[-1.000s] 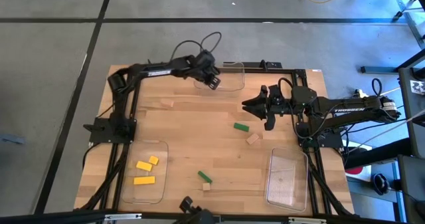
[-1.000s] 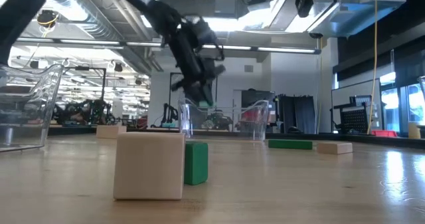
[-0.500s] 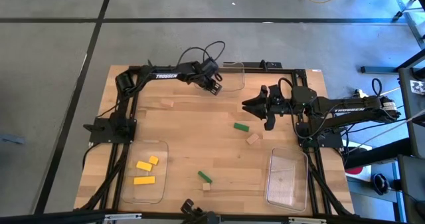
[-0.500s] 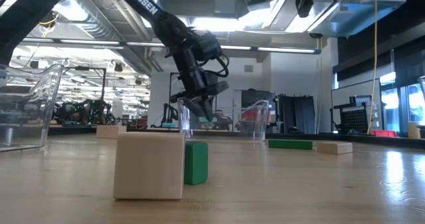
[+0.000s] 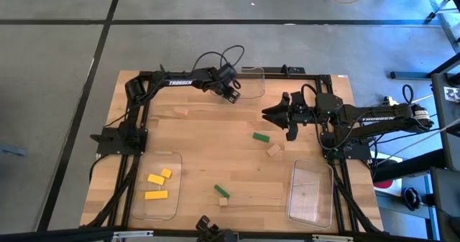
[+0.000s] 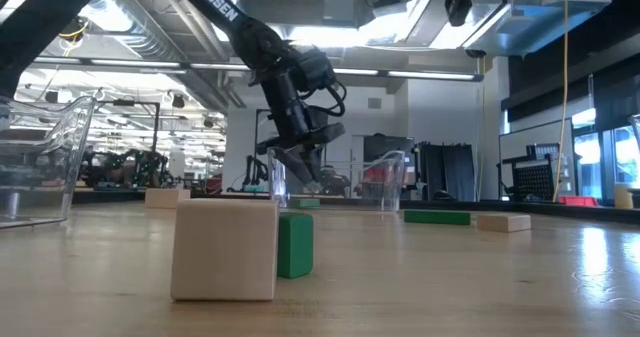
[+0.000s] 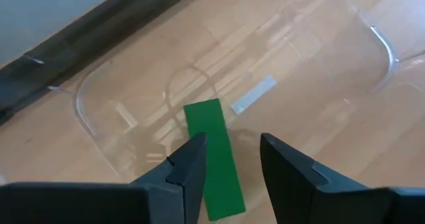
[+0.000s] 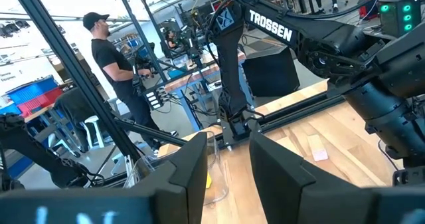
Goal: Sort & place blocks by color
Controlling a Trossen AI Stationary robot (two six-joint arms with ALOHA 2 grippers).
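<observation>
My left gripper (image 5: 231,92) hangs low inside the far clear tray (image 5: 248,82), pointing steeply down, its fingers open. A green block (image 7: 212,157) lies flat on the tray floor between the fingertips, with a gap to one finger (image 7: 285,167). The low view shows that block (image 6: 304,204) under the gripper (image 6: 300,172). My right gripper (image 5: 269,114) waits raised and level at the right, open and empty. Three yellow blocks (image 5: 157,184) lie in the near left tray. Green blocks (image 5: 261,136) (image 5: 221,191) and tan blocks (image 5: 273,150) (image 5: 223,201) (image 5: 180,113) lie on the table.
A clear tray (image 5: 310,192) stands at the near right. Black frame rails (image 5: 287,73) run along the table's far edge and sides. In the right wrist view a person (image 8: 113,64) stands in the room beyond the table.
My left gripper has come down and a little toward the table's left edge, into the far tray. The green block it carried now lies on the tray floor between its fingers. My right arm has kept still.
</observation>
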